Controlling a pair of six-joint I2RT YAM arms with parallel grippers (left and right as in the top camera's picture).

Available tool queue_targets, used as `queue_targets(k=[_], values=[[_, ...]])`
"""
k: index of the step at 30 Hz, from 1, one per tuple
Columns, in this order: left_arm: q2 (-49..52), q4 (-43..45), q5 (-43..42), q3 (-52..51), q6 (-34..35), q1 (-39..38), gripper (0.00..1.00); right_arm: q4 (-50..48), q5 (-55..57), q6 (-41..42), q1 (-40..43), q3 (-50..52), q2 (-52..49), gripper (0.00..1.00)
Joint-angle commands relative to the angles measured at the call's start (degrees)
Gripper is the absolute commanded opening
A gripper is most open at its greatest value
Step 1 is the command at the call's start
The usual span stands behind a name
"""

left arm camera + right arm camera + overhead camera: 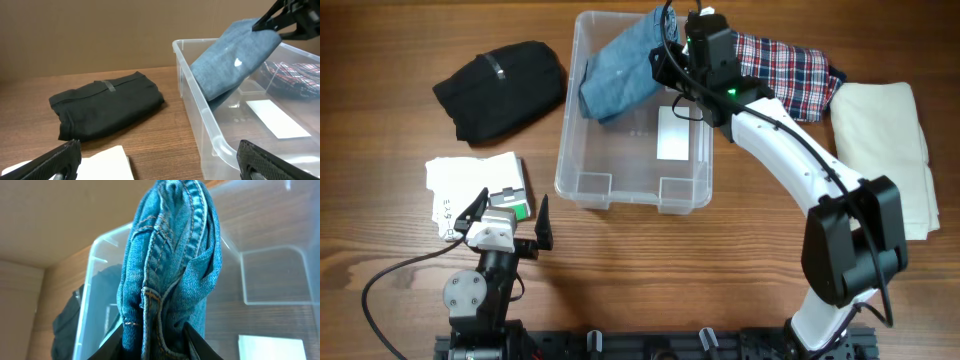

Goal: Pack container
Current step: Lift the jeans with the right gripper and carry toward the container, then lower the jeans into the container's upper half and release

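The clear container [632,205] stands mid-table with a white label [674,133] on its base. A folded pair of blue jeans [620,70] hangs tilted over its far left part, lower end down inside the tub. My right gripper [665,55] is shut on the jeans' upper edge. In the right wrist view the denim [170,265] fills the space between the fingers of that gripper [157,345]. My left gripper [510,225] rests open near the front left with nothing in it; in its own view the jaws [160,167] stand wide beside the tub wall [200,100].
A black folded garment [500,88] lies at the far left. A white folded item [480,185] with a green tag sits just ahead of the left gripper. A plaid garment [785,70] and a cream one [885,150] lie right of the tub.
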State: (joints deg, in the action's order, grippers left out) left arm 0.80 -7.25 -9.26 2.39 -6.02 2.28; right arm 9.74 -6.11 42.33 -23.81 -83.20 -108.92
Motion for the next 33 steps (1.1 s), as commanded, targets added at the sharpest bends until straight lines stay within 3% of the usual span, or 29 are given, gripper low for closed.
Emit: queue_targets(k=[1,3,5,7,10,11,16,27,30,33], values=[[-0.3,0.2,0.3,-0.5,-1.1,-0.3,1.00,-1.1,0.1,-0.3,-0.2,-1.8,-1.4,0.04],[-0.3,0.2,0.3,-0.5,-1.1,-0.3,1.00,-1.0,0.0,-1.0,-0.2,-1.8,-1.3,0.08],[-0.3,0.2,0.3,-0.5,-1.1,-0.3,1.00,-0.5,-0.6,-2.8,-0.2,-1.8,-1.3,0.41],[-0.3,0.2,0.3,-0.5,-1.1,-0.3,1.00,0.6,-0.9,-5.2,-0.2,-1.8,-1.3,0.64],[-0.3,0.2,0.3,-0.5,-1.1,-0.3,1.00,1.6,-1.1,-10.1,-0.1,-1.9,-0.6,0.86],[-0.3,0.2,0.3,-0.5,-1.1,-0.3,1.00,1.6,-0.6,-11.5,-0.1,-1.9,0.0,0.88],[-0.3,0.2,0.3,-0.5,-1.1,-0.3,1.00,2.5,4.1,-17.5,-0.1,-2.0,3.0,0.91],[-0.3,0.2,0.3,-0.5,-1.1,-0.3,1.00,10.7,16.9,-33.6,-1.7,-2.0,9.1,0.84],[-0.3,0.2,0.3,-0.5,-1.1,-0.3,1.00,15.6,22.6,-30.6,-1.7,-2.1,9.4,0.85],[-0.3,0.2,0.3,-0.5,-1.1,-0.3,1.00,22.0,17.9,-22.8,1.9,-2.1,10.5,0.87]])
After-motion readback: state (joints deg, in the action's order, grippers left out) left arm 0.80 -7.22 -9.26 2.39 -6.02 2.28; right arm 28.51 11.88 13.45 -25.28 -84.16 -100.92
